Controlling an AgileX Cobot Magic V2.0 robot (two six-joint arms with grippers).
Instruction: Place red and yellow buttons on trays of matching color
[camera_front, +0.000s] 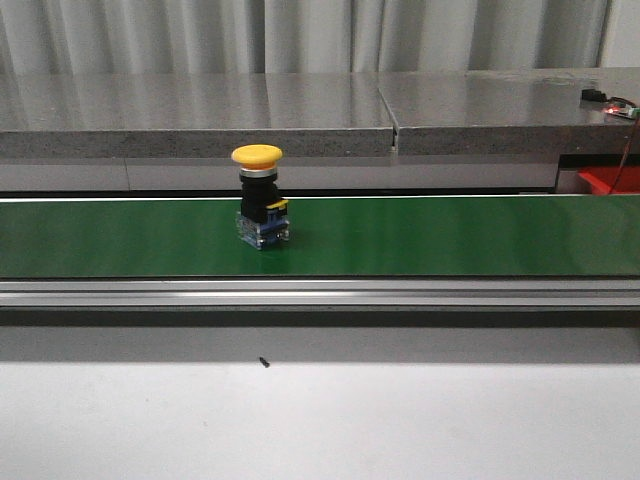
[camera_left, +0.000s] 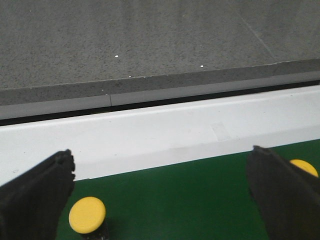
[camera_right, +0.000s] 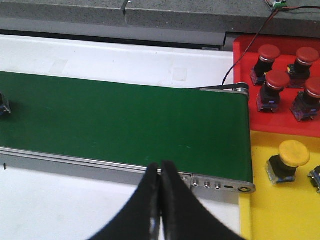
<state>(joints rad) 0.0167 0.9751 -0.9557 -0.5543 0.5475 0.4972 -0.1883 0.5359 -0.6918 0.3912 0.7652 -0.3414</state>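
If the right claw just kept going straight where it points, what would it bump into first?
Probably the green belt. The shut right claw aims over its near rail onto bare belt, with no button in that line. Depth is hard to judge.

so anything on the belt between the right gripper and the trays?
No. In the right wrist view only bare green belt runs from the right gripper to the belt's end roller, beside the red tray and yellow tray.

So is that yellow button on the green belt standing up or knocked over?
Upright. The yellow button stands on its base on the green belt, its cap on top.
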